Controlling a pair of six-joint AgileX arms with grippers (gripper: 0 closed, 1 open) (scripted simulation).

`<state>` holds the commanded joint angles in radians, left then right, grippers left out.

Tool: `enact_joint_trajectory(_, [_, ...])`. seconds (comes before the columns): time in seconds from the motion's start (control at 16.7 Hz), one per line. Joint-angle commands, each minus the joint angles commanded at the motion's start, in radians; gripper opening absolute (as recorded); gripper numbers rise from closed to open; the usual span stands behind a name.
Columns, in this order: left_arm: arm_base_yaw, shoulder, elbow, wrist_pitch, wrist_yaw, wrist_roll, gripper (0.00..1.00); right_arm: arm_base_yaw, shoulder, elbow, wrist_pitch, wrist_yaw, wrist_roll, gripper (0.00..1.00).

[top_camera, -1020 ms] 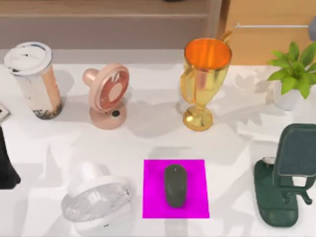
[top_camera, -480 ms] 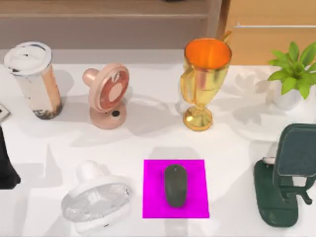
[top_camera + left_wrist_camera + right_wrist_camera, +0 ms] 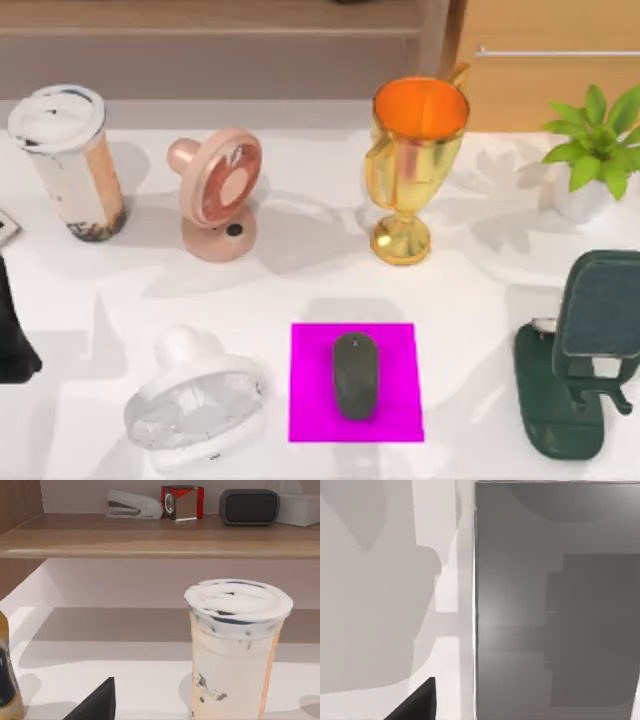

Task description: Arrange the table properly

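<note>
The white table (image 3: 300,285) carries several things. A dark mouse (image 3: 355,375) lies on a magenta pad (image 3: 395,345) near the front middle. A white fan (image 3: 195,405) stands upright to the pad's left. Behind stand a milk tea cup (image 3: 68,160), a pink fan (image 3: 222,190) and a gold trophy (image 3: 412,165). My left arm (image 3: 14,335) is a black shape parked at the table's left edge, with the cup (image 3: 235,650) close in front of its wrist camera. A black part of my right gripper (image 3: 417,702) hangs over a pale surface.
A potted plant (image 3: 595,150) stands at the back right and a dark green phone stand (image 3: 580,350) at the front right. A wooden shelf (image 3: 150,535) behind the table holds a stapler (image 3: 132,505), a red cube (image 3: 182,502) and a black speaker (image 3: 249,506).
Shadows on the table's right side have shifted a little. No object on the table has moved, and the left arm has stayed put.
</note>
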<state>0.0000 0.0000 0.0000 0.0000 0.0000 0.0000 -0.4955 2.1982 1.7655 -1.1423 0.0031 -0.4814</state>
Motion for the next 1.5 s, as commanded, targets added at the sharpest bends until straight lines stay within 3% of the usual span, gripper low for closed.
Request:
enact_joint_trajectory(0.3, [0.0,0.0,0.0,0.0,0.0,0.0,1.0,0.001,0.056,-0.111,0.176,0.0,0.001,1.0])
enact_joint_trajectory(0.6, [0.0,0.0,0.0,0.0,0.0,0.0,1.0,0.001,0.065,-0.128,0.197,0.001,0.001,1.0])
enact_joint_trajectory(1.38, [0.0,0.0,0.0,0.0,0.0,0.0,1.0,0.001,0.065,-0.128,0.197,0.001,0.001,0.02])
enact_joint_trajectory(1.5, [0.0,0.0,0.0,0.0,0.0,0.0,1.0,0.001,0.065,-0.128,0.197,0.001,0.001,0.0])
